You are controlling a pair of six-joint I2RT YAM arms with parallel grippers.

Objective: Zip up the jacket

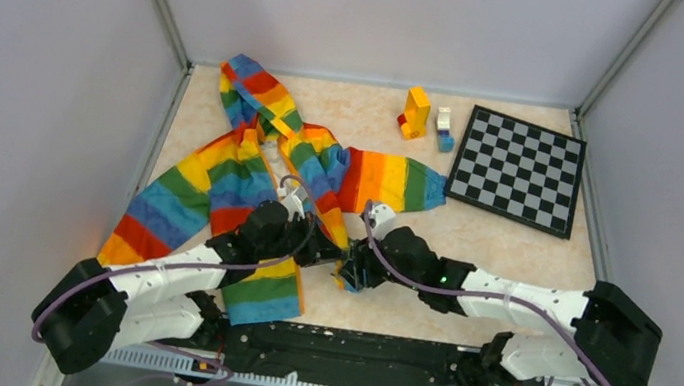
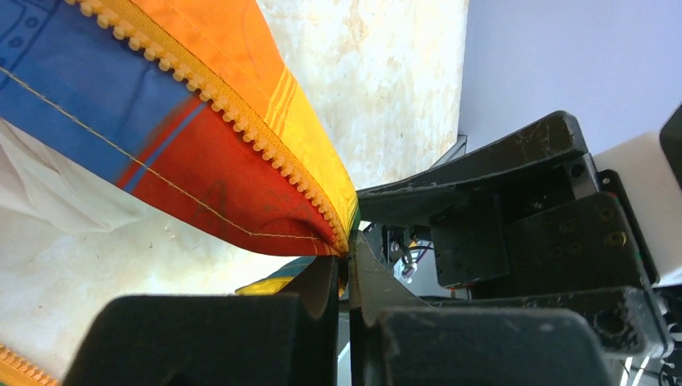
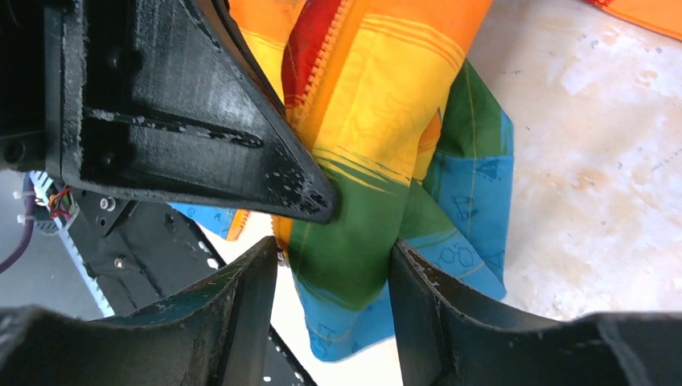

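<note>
The jacket (image 3: 386, 121) hem sits inside the open right end effector (image 3: 334, 261)

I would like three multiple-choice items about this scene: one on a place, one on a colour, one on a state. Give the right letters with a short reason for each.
1. Where does the checkered board lie?
A. in the near left corner
B. at the far right of the table
C. between the arm bases

2. What colour are the zipper teeth of the jacket?
A. white
B. black
C. orange

3. In what state is the left pincer?
A. shut on the jacket's zipper edge
B. wide open above the board
C. shut on a block

Answers:
1 B, the top view shows it near the far right corner.
2 C, the left wrist view shows orange teeth.
3 A, its fingers meet on the fabric edge.
</note>
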